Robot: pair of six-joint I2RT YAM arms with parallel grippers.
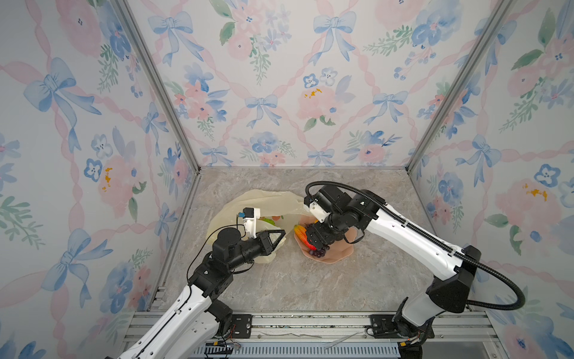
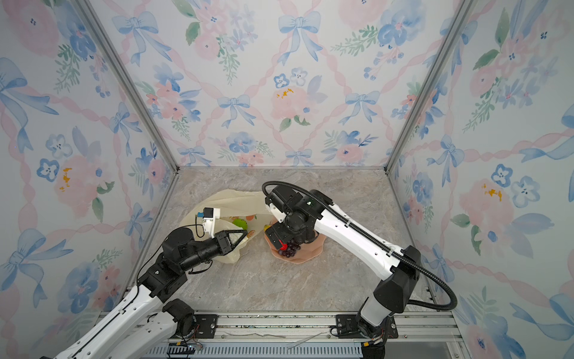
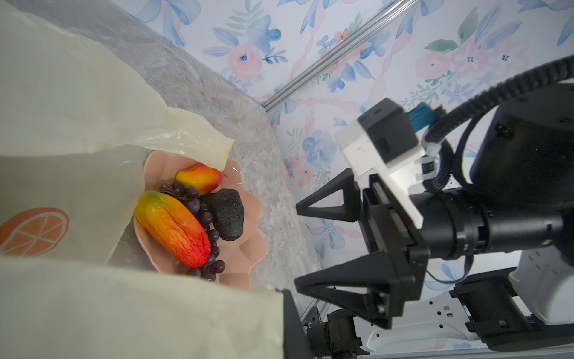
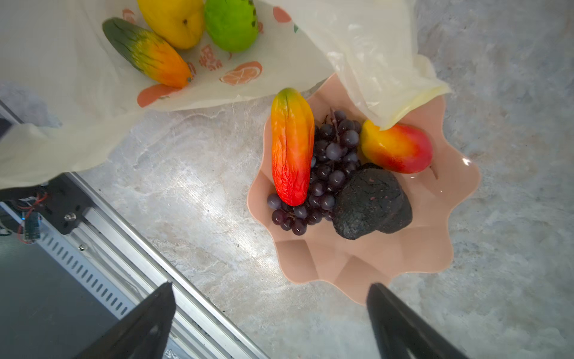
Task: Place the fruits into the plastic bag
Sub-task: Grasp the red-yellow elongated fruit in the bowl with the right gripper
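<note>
fruits are lying in two places. lemon [image 4: 174,21], lime [image 4: 231,25] and green-orange oblong piece [image 4: 146,52] are sitting inside the plastic bag [image 4: 77,108], whose mouth is opening toward the pink dish [image 4: 357,264] on the marble-look table [image 4: 202,186]. long red-yellow mango [image 4: 292,146], grape bunch [image 4: 332,161], small mango [image 4: 397,149] and a black lumpy piece [image 4: 369,202] are resting in that dish, a bag handle drooping onto the small mango. left gripper [image 1: 282,232] is pinching the bag's near edge, jaws closed on the film. right gripper [image 4: 270,286] is hovering above the dish, jaws spread wide, gripping nothing.
</note>
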